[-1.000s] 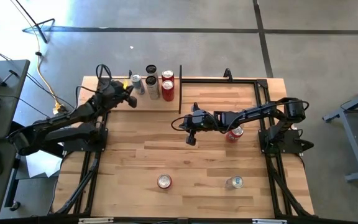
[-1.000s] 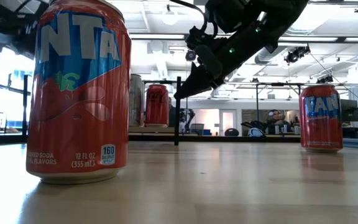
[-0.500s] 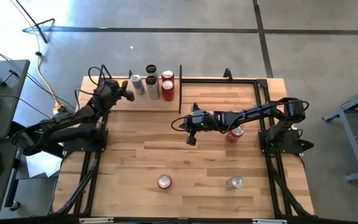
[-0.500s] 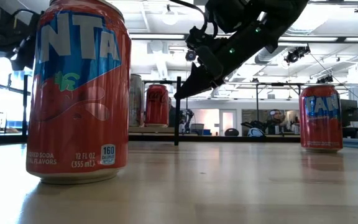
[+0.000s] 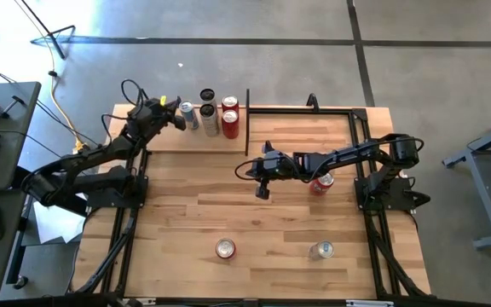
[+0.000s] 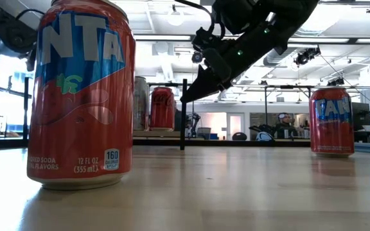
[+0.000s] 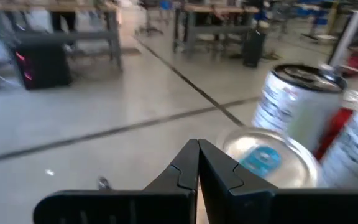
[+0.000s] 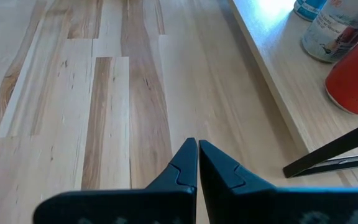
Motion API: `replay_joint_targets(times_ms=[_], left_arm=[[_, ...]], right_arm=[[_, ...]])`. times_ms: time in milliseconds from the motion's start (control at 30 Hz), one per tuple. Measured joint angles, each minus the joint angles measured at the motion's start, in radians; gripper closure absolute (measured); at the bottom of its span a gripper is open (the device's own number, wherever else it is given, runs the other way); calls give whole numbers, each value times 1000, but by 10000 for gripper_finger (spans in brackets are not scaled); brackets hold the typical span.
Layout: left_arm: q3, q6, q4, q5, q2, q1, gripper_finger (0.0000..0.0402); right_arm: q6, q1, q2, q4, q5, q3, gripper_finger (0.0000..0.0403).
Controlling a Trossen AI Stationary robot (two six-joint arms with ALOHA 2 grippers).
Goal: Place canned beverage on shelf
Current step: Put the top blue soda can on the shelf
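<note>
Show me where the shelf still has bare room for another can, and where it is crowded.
The shelf is bare along its left stretch, between its left end and the silver can; the shut left pincer hangs at that can's near side. Its right end is crowded: silver, dark and two red cans pack against the black upright.

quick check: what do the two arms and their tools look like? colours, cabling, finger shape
Both arms are dark, near-black jointed links with loose black cables looping off them. The left tool and right tool each have two black fingers tapering to pointed tips on a wide black crossbar. In the low view small green lights show on the right arm's wrist housing.
</note>
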Motion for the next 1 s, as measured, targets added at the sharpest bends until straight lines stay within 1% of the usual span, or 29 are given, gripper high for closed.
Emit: replay_joint_targets(times_ms=[33, 100, 167, 233, 333, 433, 667, 833, 933, 1000], left_arm=[[6, -13, -37, 17, -4, 0, 401], [7, -34, -116, 20, -8, -1, 401], [6, -54, -182, -32, -4, 0, 401], [-10, -60, -185, -79, 4, 0, 401], [-52, -92, -71, -58, 14, 0, 401], [-64, -104, 39, -38, 38, 0, 401], [-66, -103, 139, -10, 120, -1, 401], [-66, -65, 256, 5, 192, 3, 401], [-50, -37, 270, 10, 229, 18, 401], [-34, -24, 275, 38, 248, 31, 401]], right_arm=[[2, 0, 0, -3, 0, 0, 403], [9, 0, 0, -10, 0, 0, 403], [10, 0, 0, -19, 0, 0, 403], [11, 0, 0, -27, 0, 0, 403], [9, 0, 0, -29, 0, 0, 403], [9, 0, 0, -29, 0, 0, 403], [12, 0, 0, -29, 0, 0, 403], [9, 0, 0, -28, 0, 0, 403], [8, 0, 0, -28, 0, 0, 403], [8, 0, 0, -28, 0, 0, 403]])
